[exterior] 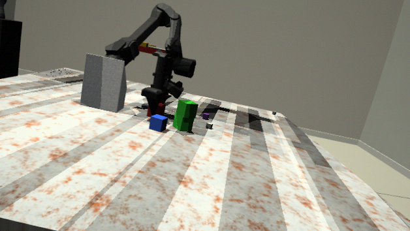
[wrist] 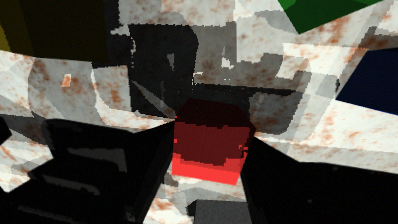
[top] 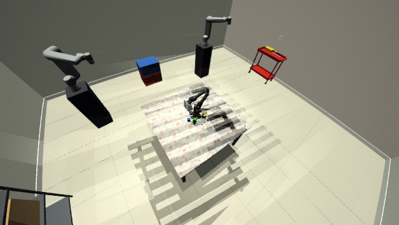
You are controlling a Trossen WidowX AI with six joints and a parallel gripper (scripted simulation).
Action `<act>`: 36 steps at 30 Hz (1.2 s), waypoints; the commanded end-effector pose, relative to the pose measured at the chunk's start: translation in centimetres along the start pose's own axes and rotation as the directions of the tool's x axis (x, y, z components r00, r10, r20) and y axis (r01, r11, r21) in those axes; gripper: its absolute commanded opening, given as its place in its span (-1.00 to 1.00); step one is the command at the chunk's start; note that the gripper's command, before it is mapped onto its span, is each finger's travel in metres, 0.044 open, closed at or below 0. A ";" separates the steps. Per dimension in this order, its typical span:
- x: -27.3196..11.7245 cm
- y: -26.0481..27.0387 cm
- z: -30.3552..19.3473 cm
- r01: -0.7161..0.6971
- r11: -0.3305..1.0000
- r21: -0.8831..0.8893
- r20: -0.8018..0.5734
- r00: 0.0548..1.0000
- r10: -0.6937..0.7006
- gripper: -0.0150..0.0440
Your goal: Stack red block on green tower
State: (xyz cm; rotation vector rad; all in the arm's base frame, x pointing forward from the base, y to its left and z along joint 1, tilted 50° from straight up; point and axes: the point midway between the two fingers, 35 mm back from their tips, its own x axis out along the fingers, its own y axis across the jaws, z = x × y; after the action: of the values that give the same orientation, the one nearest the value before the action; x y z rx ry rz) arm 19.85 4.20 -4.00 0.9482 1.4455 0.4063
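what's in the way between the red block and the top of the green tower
Nothing visible blocks it. The gripper is shut on the red block, which sits on the table just behind the green tower. The blue block stands beside the tower, off the path. The lift must clear the tower's height.

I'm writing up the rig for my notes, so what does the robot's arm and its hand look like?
The arm is dark charcoal, almost black, built of chunky rounded links, with a fat cylindrical housing near the wrist. No cables or markings show. The hand is the same matte black, and its two fingers look broad and blocky in the wrist view.
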 end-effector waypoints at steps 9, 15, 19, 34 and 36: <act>-2.8 -0.1 0.1 0.002 1.000 0.005 0.001 1.000 -0.002 -0.49; -5.3 -0.1 0.1 0.003 1.000 0.005 0.001 1.000 -0.003 -0.49; -7.0 -0.1 0.1 0.003 1.000 0.005 0.001 1.000 -0.003 -0.49; -11.6 -0.2 0.1 0.002 1.000 0.009 0.002 1.000 -0.002 -0.49; -11.8 -0.1 0.1 0.004 1.000 0.005 0.000 1.000 -0.004 -0.49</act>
State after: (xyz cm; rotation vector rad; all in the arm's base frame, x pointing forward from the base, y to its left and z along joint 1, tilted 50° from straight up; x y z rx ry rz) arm 18.28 -4.52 3.40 0.9584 1.4482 0.3970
